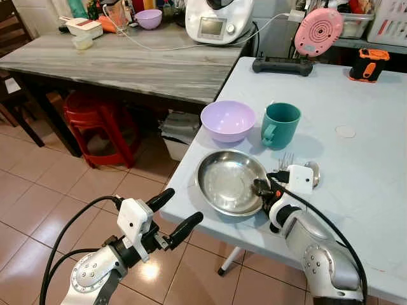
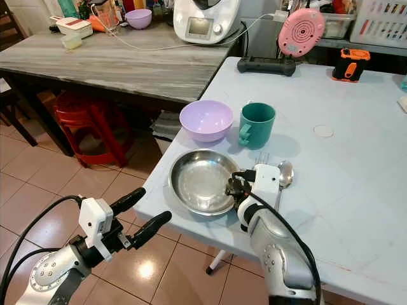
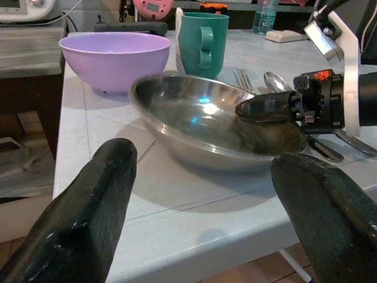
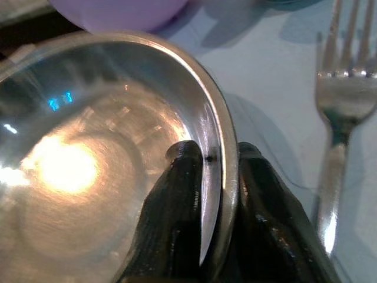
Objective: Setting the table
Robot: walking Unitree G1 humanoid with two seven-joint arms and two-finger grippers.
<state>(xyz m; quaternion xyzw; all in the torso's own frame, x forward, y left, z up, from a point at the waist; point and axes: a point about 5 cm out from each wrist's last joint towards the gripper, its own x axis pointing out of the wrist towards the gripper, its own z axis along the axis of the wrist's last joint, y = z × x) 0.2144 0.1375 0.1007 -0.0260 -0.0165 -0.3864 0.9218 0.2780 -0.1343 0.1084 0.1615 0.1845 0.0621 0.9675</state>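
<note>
My right gripper (image 4: pixel 215 177) pinches the steel plate's (image 1: pixel 226 181) rim; fork (image 4: pixel 341 88) just beside it, seemingly untouched. My left gripper (image 1: pixel 181 213) hangs spread.

The pale blue table (image 1: pixel 369 171) carries a steel plate (image 1: pixel 226 181), lilac bowl (image 1: pixel 227 120), green mug (image 1: pixel 280 125), fork (image 4: pixel 341 100) and spoon (image 2: pixel 284 175).

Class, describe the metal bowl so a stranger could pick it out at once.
On the pale blue table, look at the near edge, in front of the lilac bowl and green mug. The steel bowl lies there, the only shiny metal dish, its rim pinched by the right tool.
</note>
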